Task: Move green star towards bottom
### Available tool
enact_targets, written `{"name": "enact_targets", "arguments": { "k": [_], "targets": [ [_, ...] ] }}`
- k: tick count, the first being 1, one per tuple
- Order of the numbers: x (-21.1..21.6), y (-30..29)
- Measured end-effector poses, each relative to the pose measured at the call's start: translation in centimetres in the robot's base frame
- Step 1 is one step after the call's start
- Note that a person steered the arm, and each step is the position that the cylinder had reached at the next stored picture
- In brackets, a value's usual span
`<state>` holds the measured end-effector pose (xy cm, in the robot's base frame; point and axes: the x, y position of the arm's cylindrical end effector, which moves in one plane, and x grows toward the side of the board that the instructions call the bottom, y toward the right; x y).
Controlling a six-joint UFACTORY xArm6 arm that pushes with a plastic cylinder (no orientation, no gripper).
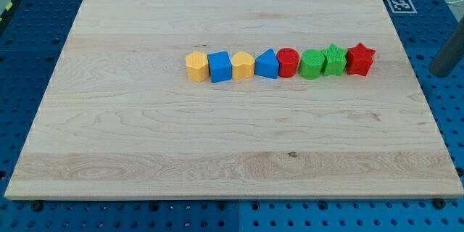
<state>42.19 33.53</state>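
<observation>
Bare wooden board (pixel 217 152) below block row; green star (pixel 334 59) wedged between neighbours; tip visible, no fingers; best pushed from directly above.

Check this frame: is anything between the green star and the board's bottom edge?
Nothing visible is. The green star sits in the row between the green block and the red star, and the wood below it is bare to the bottom edge. My tip is off the board, at the view's right.
</observation>
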Motion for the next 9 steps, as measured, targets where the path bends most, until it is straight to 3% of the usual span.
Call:
{"name": "enact_targets", "arguments": {
  "k": [4, 9],
  "targets": [
    [-5.5, -5.9],
    [-5.7, -13.8]
  ]
}}
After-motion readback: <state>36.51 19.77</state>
